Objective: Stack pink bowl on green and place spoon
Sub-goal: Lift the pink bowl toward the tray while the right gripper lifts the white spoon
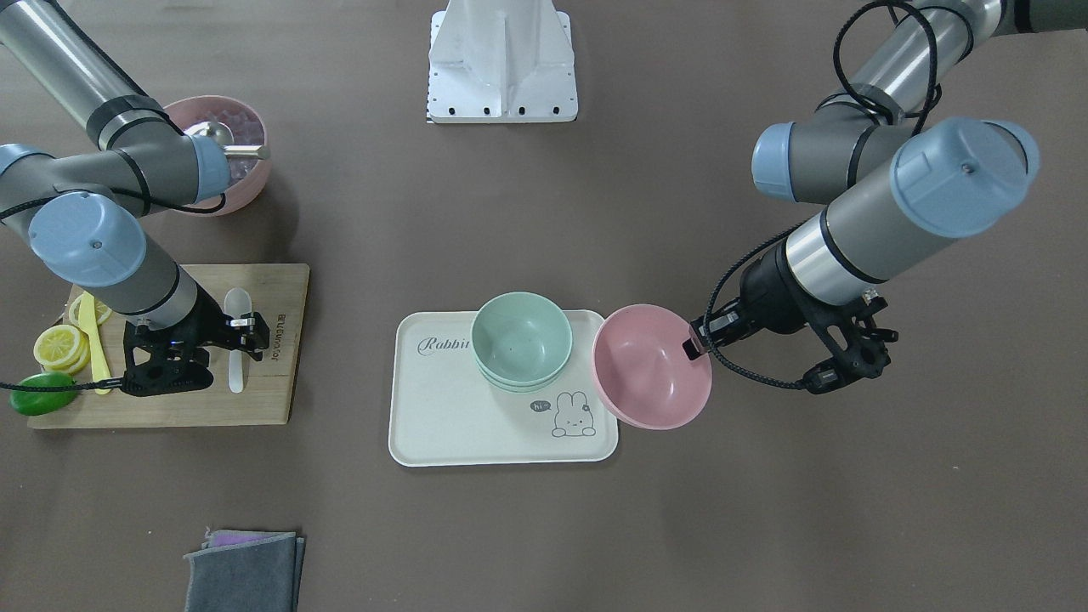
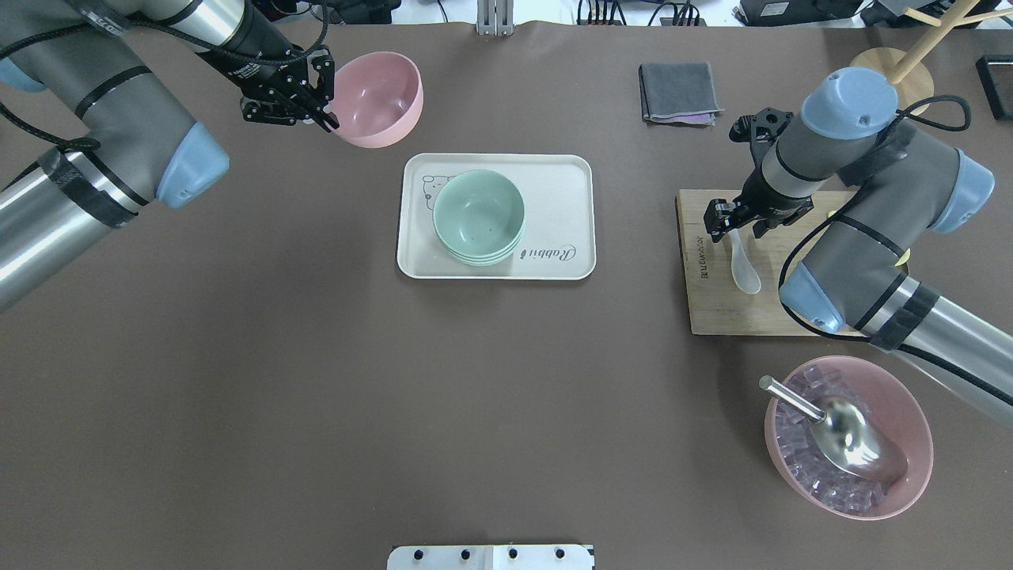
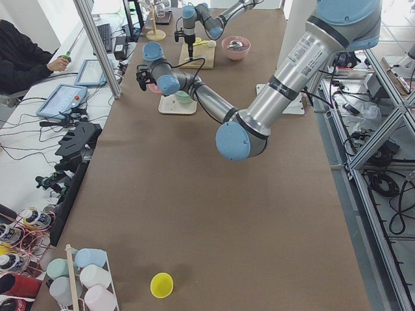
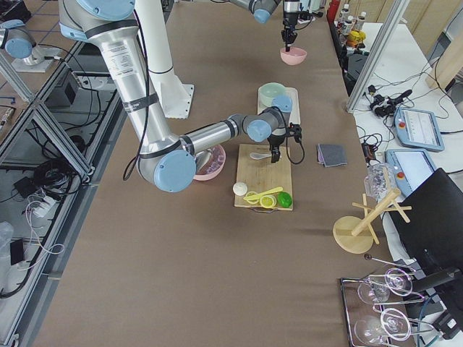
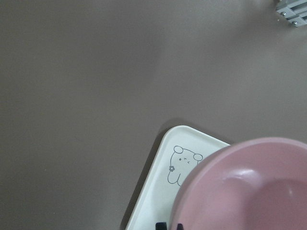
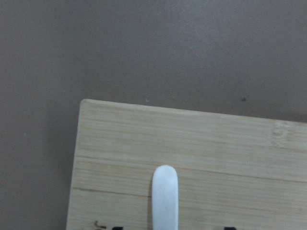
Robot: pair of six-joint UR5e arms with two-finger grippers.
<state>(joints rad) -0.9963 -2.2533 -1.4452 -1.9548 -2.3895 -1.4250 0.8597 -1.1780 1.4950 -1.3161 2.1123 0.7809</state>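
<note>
Left gripper (image 2: 329, 119) pinching pink bowl (image 2: 378, 96) by rim, held at tray's (image 2: 563, 184) 11 o'clock in overhead view, could slip or land crooked on green bowl (image 2: 479, 212); right gripper (image 2: 734, 226) straddles spoon (image 2: 745, 273) on board (image 2: 712, 310), can't tell if fingers closed, may skid it.

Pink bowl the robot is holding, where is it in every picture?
Front-facing: pink bowl centre-right, beside the tray.
Overhead: upper left.
Left side: far off, tiny.
Right side: top centre.
Left wrist: lower right.
Right wrist: not in it.
Landmark: the tray.
</note>
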